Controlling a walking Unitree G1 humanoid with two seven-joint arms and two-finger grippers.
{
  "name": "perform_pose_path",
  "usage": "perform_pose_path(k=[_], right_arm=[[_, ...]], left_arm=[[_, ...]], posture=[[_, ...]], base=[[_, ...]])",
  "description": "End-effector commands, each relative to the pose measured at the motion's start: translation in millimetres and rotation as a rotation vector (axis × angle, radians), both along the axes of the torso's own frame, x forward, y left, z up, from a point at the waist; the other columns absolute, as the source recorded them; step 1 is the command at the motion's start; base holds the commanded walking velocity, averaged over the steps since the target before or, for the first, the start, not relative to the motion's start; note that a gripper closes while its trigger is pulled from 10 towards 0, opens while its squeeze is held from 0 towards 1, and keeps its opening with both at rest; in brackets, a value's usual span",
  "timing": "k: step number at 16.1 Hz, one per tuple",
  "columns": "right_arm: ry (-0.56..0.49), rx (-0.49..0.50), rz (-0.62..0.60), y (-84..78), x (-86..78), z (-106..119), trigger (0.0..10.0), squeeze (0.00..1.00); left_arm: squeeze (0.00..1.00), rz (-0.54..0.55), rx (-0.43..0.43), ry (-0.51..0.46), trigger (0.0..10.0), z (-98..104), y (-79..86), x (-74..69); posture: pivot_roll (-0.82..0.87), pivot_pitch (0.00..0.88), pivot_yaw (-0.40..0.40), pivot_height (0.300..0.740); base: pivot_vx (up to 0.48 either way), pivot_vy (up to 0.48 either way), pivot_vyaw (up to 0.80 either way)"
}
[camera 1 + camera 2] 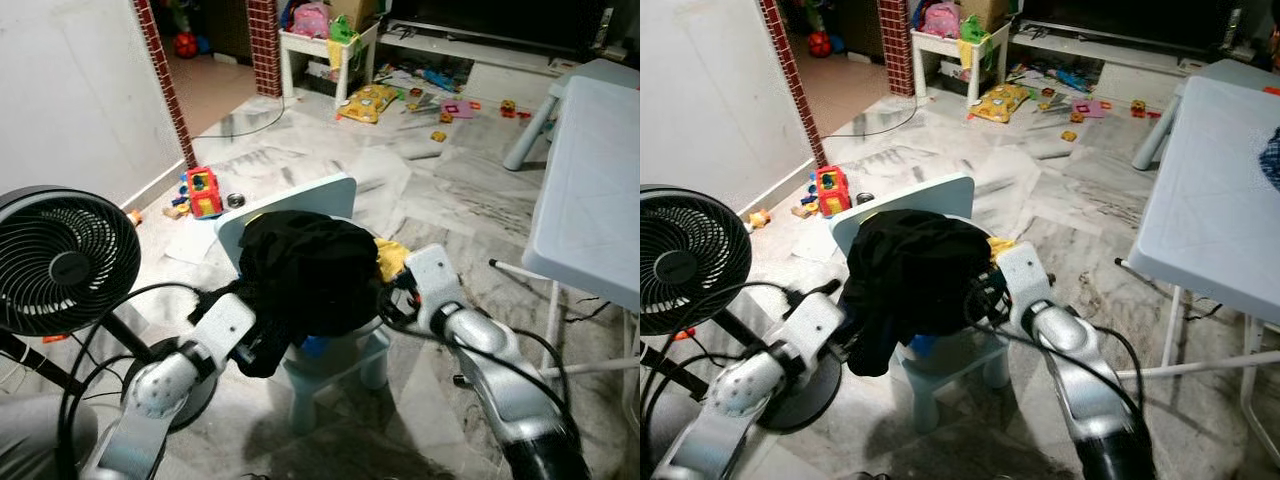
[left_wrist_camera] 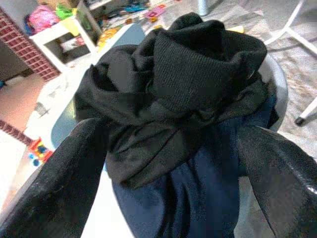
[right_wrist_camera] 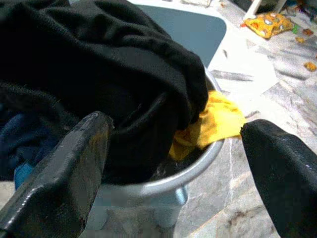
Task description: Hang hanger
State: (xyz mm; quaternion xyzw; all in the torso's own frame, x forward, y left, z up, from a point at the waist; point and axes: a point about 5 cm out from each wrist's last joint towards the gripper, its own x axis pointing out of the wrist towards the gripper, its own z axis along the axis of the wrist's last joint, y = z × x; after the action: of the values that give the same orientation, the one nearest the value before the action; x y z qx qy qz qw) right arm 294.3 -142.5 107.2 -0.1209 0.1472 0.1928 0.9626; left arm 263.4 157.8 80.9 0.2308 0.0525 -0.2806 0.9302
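Black clothes point(image 1: 305, 270) heaped on chair point(image 1: 300, 195), open hands alongside.

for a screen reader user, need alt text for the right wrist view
A heap of black clothing fills a grey basin, with a yellow cloth poking over its rim. The right gripper is open, its black fingers spread on either side.

matt black knit cloth point(image 1: 305, 270), smooth plastic chair point(image 1: 290, 205)
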Motion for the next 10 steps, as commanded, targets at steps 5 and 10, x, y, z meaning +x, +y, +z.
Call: perform_pose_path(k=[5, 10], right_arm=[[0.184, -0.006, 0.005, -32.2, -56.2, -6.0, 10.0, 0.0], [0.23, 0.003, -0.037, -45.7, -76.0, -3.2, 10.0, 0.0]], left_arm=[[1.0, -0.079, 0.02, 0.038, 10.0, -2.3, -1.5, 8.5], [0.0, -0.106, 0.053, 0.038, 10.0, -1.6, -3.2, 25.7]], posture=[[-0.21, 0.15, 0.035, 0.74], [-0.25, 0.18, 0.056, 0.74]], base=[[0.0, 0.0, 0.0], [0.0, 0.0, 0.0]])
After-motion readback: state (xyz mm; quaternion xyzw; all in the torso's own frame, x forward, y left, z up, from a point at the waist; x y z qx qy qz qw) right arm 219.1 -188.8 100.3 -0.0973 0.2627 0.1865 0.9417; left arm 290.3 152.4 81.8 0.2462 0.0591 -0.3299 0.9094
